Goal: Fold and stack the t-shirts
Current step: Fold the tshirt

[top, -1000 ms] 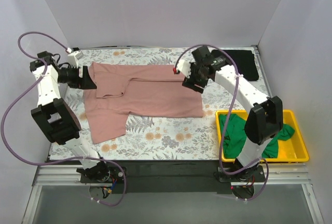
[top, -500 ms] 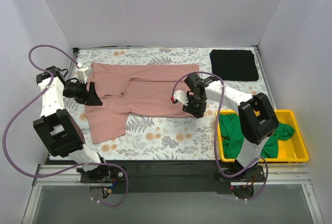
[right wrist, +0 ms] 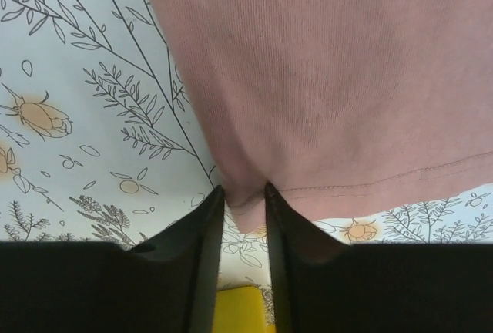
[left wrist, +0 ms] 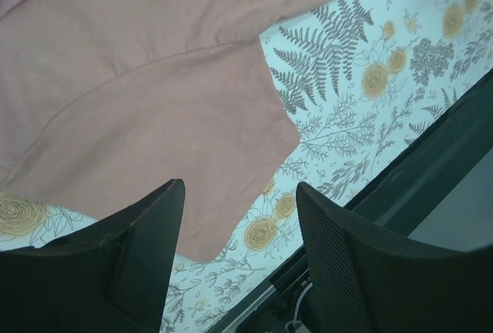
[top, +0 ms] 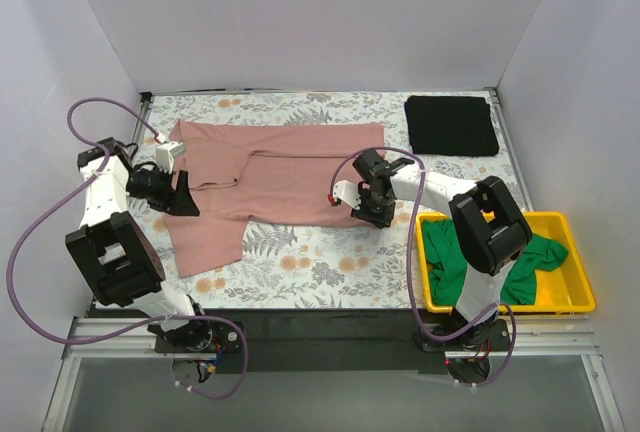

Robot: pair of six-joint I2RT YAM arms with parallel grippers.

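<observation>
The dusty pink t-shirt (top: 280, 177) lies spread on the floral table covering, its top half folded over. My right gripper (top: 374, 214) is closing on the pink shirt's near right hem corner (right wrist: 245, 206), with the cloth between its fingers. My left gripper (top: 186, 202) is open over the shirt's left sleeve (left wrist: 154, 140), holding nothing. The black t-shirt (top: 452, 125) lies folded at the far right. The bright green t-shirt (top: 455, 257) lies crumpled in the yellow bin (top: 575, 292).
The yellow bin stands at the near right, close beside my right arm. Walls close in the table at the back and both sides. The table's dark front edge (left wrist: 431, 163) shows in the left wrist view.
My right gripper has come down from the shirt's far right corner to its near right corner and is closing on the hem. My left gripper has moved nearer along the shirt's left edge.
</observation>
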